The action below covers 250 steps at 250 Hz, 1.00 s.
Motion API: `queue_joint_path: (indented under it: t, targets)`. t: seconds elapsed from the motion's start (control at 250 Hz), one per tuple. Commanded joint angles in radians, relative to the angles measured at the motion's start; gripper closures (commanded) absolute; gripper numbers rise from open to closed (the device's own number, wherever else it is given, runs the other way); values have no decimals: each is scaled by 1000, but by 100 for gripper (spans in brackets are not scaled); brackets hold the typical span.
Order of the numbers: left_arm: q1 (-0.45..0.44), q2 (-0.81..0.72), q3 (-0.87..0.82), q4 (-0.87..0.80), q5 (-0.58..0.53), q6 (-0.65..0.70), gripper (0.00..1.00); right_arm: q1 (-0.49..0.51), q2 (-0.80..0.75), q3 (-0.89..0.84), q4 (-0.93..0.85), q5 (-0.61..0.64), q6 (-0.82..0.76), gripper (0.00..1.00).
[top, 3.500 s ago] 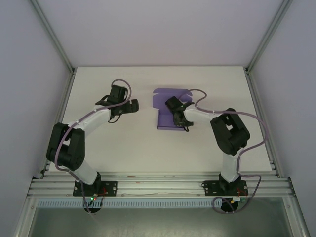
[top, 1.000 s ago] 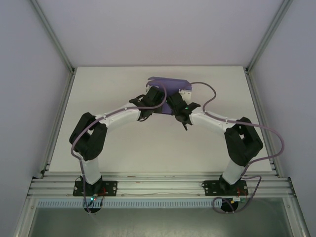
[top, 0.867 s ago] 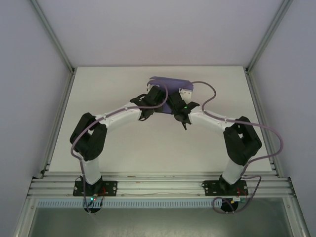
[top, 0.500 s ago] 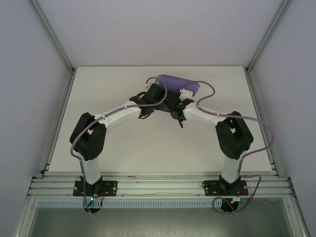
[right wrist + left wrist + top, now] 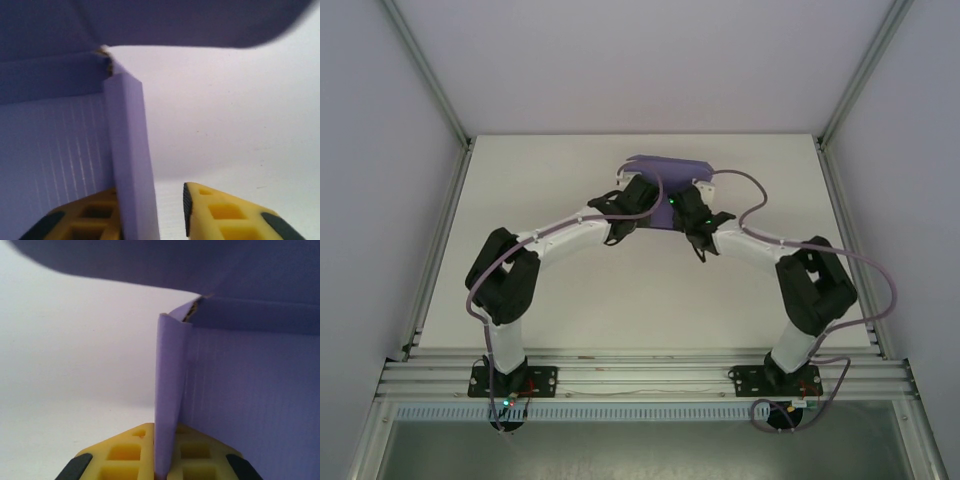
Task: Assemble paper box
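Note:
The lavender paper box (image 5: 667,165) sits partly folded at the back middle of the white table, its far flap raised. My left gripper (image 5: 642,197) is at its left side. In the left wrist view it (image 5: 167,462) is shut on the upright left side wall (image 5: 172,390), which is pinched between the yellow fingers. At the box's right side is my right gripper (image 5: 683,206), which stands open in the right wrist view (image 5: 152,215). The right side wall (image 5: 130,150) leans against its left finger (image 5: 85,220), and a gap separates the wall from the right finger (image 5: 225,215).
The white table (image 5: 570,290) is bordered by aluminium frame posts (image 5: 428,75) at the sides and a slotted rail (image 5: 640,375) at the near edge, where both arm bases are bolted. Purple cables loop over each arm, one near the box (image 5: 740,185).
My right gripper's jaws have parted and released the right side wall. The box, skewed to the right half a second ago, sits square again, and the right elbow has swung outward. The left grip is unchanged.

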Motion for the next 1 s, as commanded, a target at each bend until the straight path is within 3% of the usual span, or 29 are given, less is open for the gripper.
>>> queue_joint_path:
  t: [0.0, 0.168, 0.416, 0.56, 0.747, 0.995]
  targets:
    - [3, 8, 29, -47, -40, -17, 100, -5, -75, -22, 74, -151, -80, 59]
    - [3, 7, 30, -43, -34, -22, 100, -6, -119, -20, 36, -191, -75, 42]
    - [4, 8, 27, -46, -37, -24, 100, -6, -131, 3, -86, -99, -41, 24]
    - [22, 32, 16, -65, 20, -18, 100, -8, -185, -35, -104, -81, -6, 0]
    - [55, 77, -22, -93, 110, -37, 100, -15, -319, -139, -71, -132, 23, 0]
    - [57, 115, -41, -152, 145, -43, 99, -26, -386, -182, -156, -53, 45, 0]
